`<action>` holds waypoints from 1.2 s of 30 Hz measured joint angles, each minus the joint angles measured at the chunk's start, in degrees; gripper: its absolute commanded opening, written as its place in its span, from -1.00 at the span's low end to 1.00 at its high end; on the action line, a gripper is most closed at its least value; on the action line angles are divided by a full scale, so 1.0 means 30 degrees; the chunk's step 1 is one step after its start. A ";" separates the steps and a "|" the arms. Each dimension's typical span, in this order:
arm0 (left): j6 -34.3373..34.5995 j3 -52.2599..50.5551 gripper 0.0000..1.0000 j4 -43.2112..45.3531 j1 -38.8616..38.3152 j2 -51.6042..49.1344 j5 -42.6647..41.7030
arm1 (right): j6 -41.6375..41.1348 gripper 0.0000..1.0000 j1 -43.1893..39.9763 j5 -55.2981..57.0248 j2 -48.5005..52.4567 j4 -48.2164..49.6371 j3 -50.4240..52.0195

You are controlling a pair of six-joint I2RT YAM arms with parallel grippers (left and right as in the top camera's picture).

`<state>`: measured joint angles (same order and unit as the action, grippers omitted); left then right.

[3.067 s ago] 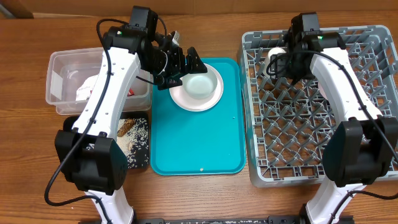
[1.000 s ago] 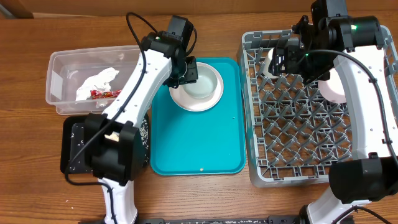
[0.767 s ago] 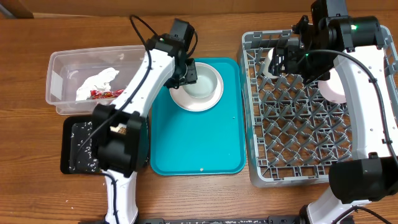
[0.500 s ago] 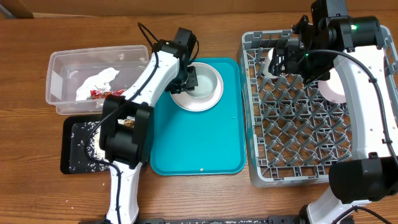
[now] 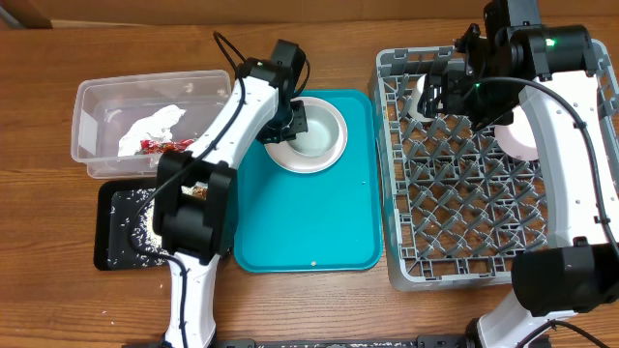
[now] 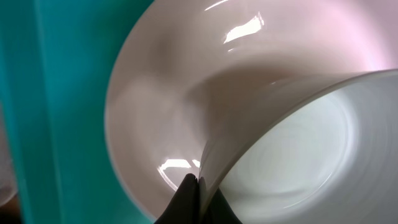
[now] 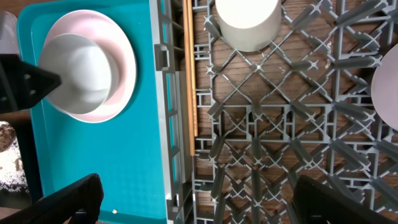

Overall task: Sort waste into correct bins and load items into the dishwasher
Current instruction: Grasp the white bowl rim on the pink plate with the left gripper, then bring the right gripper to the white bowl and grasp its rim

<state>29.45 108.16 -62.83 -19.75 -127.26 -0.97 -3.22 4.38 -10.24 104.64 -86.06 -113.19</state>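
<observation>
Wood-grain table [image 5: 319, 39] carries a smooth teal plastic tray [image 5: 309, 222], and on it we see a round, glossy white bowl [image 5: 319, 130] sitting on a shallow pale plate [image 5: 288, 158]. Our left tool [image 6: 195, 188] is pinched narrow on the bowl's thin rim, one dark fingertip on either side of it. Our right tool [image 5: 432, 92] hangs spread wide, holding nothing, above the grey lattice dishwasher rack [image 5: 464, 213]. A white cylindrical cup [image 7: 245, 22] sits among the rack's pegs near its far left corner.
</observation>
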 measured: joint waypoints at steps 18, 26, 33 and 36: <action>-0.1472 0.0612 -0.92 -0.3672 -0.0146 0.4626 -0.2973 | -0.0117 -0.10 0.0874 -0.6812 0.0000 0.0466 0.0000; -0.1916 0.0612 -0.92 -0.3898 -0.1209 0.4626 -0.3337 | -0.0124 -0.25 0.3286 -0.4962 0.0000 0.0539 0.0051; -0.1974 0.0612 -0.92 -0.4517 -0.1785 0.4626 -0.3475 | -0.0670 -0.25 0.4371 -0.2193 0.0000 0.1253 0.1239; -0.1996 0.0612 -0.92 -0.4765 -0.1807 0.4626 -0.3519 | -0.0852 -0.25 0.4444 -0.1435 0.0000 0.1974 0.2055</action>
<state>23.46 110.00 -77.12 -25.17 -113.38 -11.53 -5.78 17.72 -14.55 104.64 -80.14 -107.02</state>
